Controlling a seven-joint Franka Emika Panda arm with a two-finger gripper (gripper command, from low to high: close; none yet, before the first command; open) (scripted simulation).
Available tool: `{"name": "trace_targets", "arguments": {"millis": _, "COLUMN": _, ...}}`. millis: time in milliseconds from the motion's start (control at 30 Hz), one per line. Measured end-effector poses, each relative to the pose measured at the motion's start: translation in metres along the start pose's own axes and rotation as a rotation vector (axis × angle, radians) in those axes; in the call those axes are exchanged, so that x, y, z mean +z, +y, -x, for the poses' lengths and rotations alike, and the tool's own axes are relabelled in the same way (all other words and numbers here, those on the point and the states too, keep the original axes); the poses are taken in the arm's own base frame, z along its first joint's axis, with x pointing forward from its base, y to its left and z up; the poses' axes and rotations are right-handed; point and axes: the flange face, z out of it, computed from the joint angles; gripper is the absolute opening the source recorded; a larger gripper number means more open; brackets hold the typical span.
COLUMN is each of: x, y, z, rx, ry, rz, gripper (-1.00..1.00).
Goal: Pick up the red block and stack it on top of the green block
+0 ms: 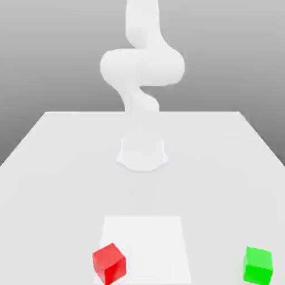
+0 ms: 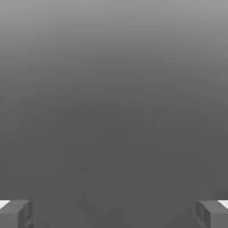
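Clearly, the fingers (image 2: 114, 214) stand open and empty; the red block (image 1: 109, 264) sits skewed, so a misaligned grasp could twist it.

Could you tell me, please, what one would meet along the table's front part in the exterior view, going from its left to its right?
Red block → green block. The pale square on the table is left out, as the red block overlaps its edge.
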Motion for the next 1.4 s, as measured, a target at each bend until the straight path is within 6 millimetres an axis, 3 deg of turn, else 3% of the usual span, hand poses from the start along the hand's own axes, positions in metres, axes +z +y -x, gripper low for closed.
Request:
{"name": "trace_targets", "arguments": {"millis": 133, "x": 0.083, "y": 0.010, "z": 0.002, "rx": 0.117, "ry": -0.028, "rz": 0.134, "gripper": 0.00}}
{"name": "trace_targets", "arguments": {"millis": 300, "x": 0.179, "y": 0.040, "z": 0.011, "rx": 0.261, "ry": -0.066, "rz": 0.284, "gripper": 0.00}}
{"name": "trace_targets", "arguments": {"millis": 533, "x": 0.296, "y": 0.107, "z": 0.040, "rx": 0.471, "ry": -0.130, "rz": 0.474, "gripper": 0.00}}
{"name": "trace_targets", "arguments": {"millis": 767, "x": 0.385, "y": 0.186, "z": 0.091, "rx": 0.699, "ry": -0.212, "rz": 0.645, "gripper": 0.00}}
{"name": "trace_targets", "arguments": {"millis": 1000, "x": 0.453, "y": 0.241, "z": 0.141, "rx": 0.787, "ry": -0.248, "rz": 0.704, "gripper": 0.00}}
{"name": "trace_targets", "arguments": {"millis": 1033, "x": 0.458, "y": 0.244, "z": 0.145, "rx": 0.786, "ry": -0.248, "rz": 0.704, "gripper": -1.00}}
{"name": "trace_targets", "arguments": {"millis": 1233, "x": 0.460, "y": 0.246, "z": 0.147, "rx": 0.786, "ry": -0.247, "rz": 0.703, "gripper": -1.00}}
{"name": "trace_targets", "arguments": {"millis": 1400, "x": 0.424, "y": 0.222, "z": 0.123, "rx": 0.788, "ry": -0.247, "rz": 0.702, "gripper": -1.00}}
